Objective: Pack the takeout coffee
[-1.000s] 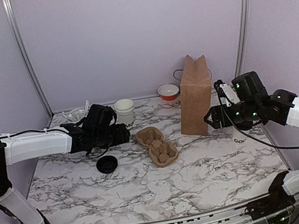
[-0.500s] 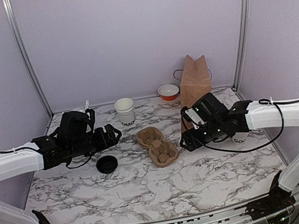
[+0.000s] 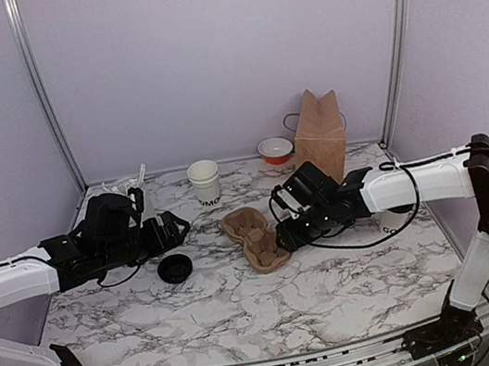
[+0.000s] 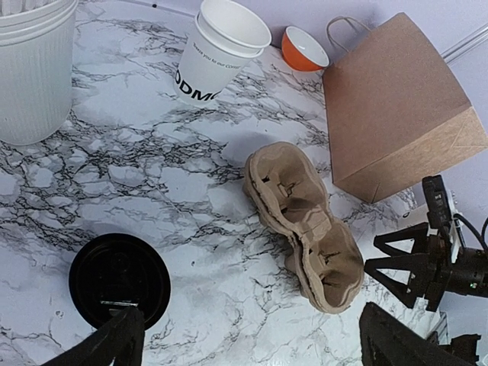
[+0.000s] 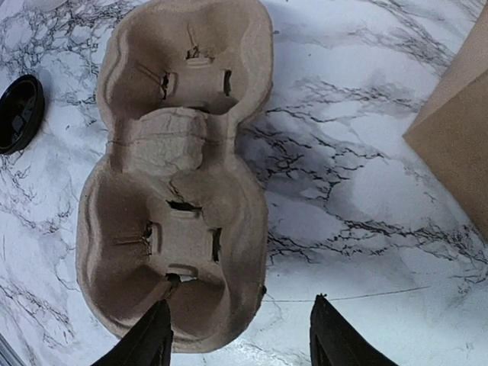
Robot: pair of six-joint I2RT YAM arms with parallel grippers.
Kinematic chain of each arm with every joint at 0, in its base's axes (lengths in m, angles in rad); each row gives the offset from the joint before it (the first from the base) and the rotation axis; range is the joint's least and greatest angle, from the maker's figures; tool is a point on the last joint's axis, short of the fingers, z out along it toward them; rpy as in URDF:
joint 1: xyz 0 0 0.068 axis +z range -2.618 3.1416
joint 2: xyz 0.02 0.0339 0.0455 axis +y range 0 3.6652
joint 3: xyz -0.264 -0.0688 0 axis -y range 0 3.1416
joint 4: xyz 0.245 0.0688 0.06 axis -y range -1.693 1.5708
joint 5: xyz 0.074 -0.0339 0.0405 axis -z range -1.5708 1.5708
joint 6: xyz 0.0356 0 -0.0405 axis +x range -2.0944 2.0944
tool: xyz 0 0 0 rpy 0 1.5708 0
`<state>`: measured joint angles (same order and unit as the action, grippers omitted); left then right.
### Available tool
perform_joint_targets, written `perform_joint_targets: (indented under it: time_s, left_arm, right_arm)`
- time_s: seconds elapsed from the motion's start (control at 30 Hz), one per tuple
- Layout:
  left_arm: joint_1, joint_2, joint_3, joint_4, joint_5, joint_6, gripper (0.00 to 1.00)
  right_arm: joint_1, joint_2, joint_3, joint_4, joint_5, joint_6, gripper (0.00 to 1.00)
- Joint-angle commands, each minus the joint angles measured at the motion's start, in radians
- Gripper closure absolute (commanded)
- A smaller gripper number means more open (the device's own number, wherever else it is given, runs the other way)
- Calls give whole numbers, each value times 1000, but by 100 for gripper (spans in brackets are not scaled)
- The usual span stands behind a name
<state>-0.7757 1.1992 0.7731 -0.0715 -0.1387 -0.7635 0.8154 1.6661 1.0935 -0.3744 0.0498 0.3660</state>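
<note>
The left gripper (image 4: 252, 343) is wide open and the right gripper part open, both empty, the right one at the pulp cup carrier (image 5: 179, 152). The takeout coffee (image 3: 391, 225) stands near the paper bag (image 3: 317, 138), partly hidden behind the right arm (image 3: 413, 181).

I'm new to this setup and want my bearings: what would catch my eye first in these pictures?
The brown moulded-pulp two-cup carrier lies mid-table, with the part-open right gripper hovering by one end of it. Behind it to the right stands a tall brown paper bag. A loose black plastic lid lies flat to the carrier's left, near the open left gripper.
</note>
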Motion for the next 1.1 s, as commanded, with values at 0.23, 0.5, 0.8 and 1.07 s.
perform_joint_targets:
  time_s: [0.23, 0.5, 0.8, 1.07]
  left_arm:
    - [7, -54, -34, -4, -7, -7, 1]
    - [9, -68, -35, -8, -17, -10, 1]
    - [12, -84, -62, -17, -21, -9, 1]
    - [15, -95, -70, -16, -20, -11, 1]
  right_arm:
    - [17, 90, 74, 15, 22, 38, 50]
    - [32, 134, 120, -8, 50, 42, 61]
    - [51, 158, 155, -41, 87, 45, 70]
    - [52, 161, 178, -60, 88, 49, 79]
